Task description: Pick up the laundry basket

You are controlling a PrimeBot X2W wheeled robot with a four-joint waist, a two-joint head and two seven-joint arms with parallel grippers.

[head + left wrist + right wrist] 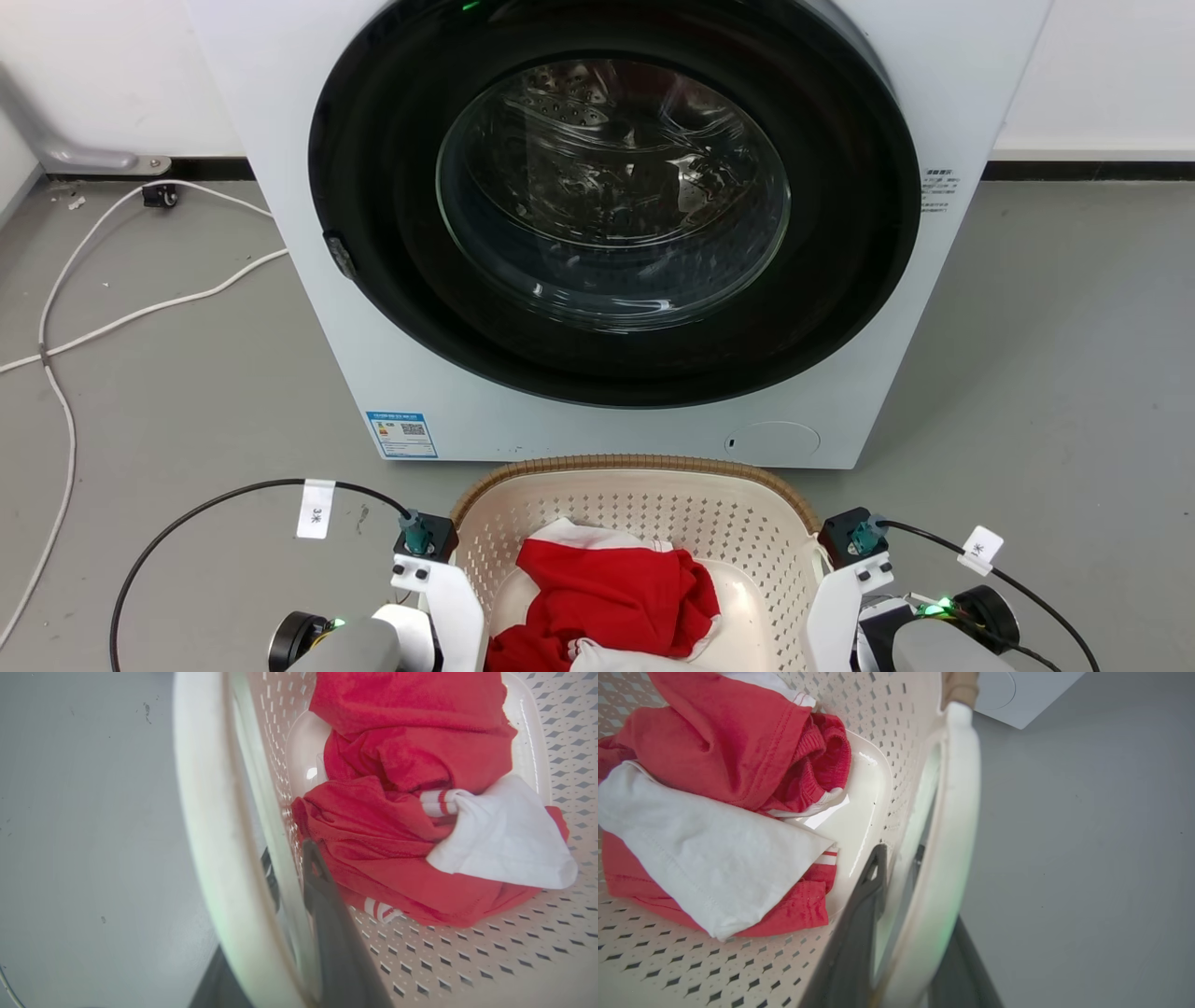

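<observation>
Grey floor (pixel 1027 373): left gripper (pixel 289 868) and right gripper (pixel 896 858) jaws seemingly pinch the laundry basket (pixel 635 464) handles (pixel 210 812); uneven lifting could slip one.

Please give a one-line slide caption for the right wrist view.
Right gripper pinches the laundry basket by its side wall; red and white clothes lie inside.

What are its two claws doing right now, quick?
Left gripper: closed on the laundry basket, left side wall, one finger inside, one outside.
Right gripper: closed on its right side wall likewise.
</observation>
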